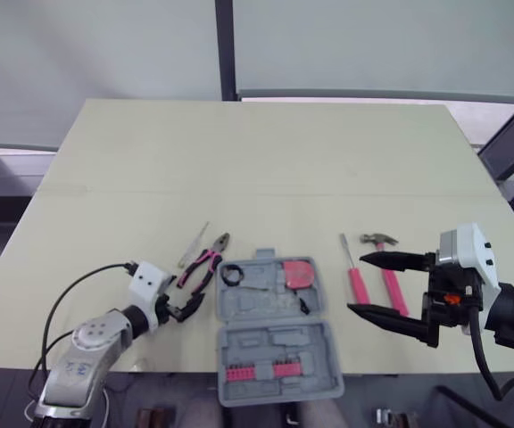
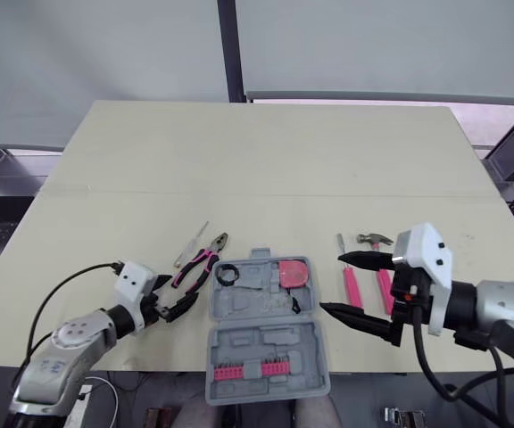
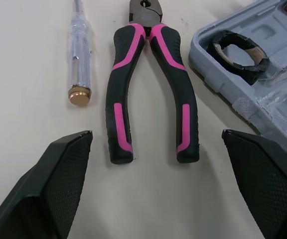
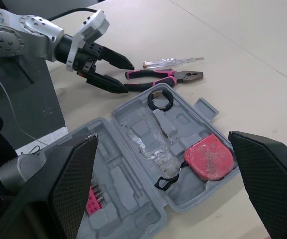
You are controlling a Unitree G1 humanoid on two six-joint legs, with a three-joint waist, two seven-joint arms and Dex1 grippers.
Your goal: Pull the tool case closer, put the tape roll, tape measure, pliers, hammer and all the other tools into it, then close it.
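The tool case (image 1: pixel 279 343) lies open at the lower centre of the frame, near the front edge of the table (image 1: pixel 239 152). In its upper half sit the black tape roll (image 1: pixel 232 274) at the left and the red tape measure (image 1: pixel 299 273) at the right; a row of pink bits (image 1: pixel 259 371) lines the lower half. Just left of the case lie the pliers (image 1: pixel 205 262), beside a clear-handled screwdriver (image 1: pixel 194 244). The left gripper (image 1: pixel 191 307) hovers at the pliers' handle ends, fingers spread and empty. Right of the case lie a pink screwdriver (image 1: pixel 354 277) and the hammer (image 1: pixel 379 239); the right gripper (image 1: pixel 356 283) hangs over them, jaws wide apart, holding nothing
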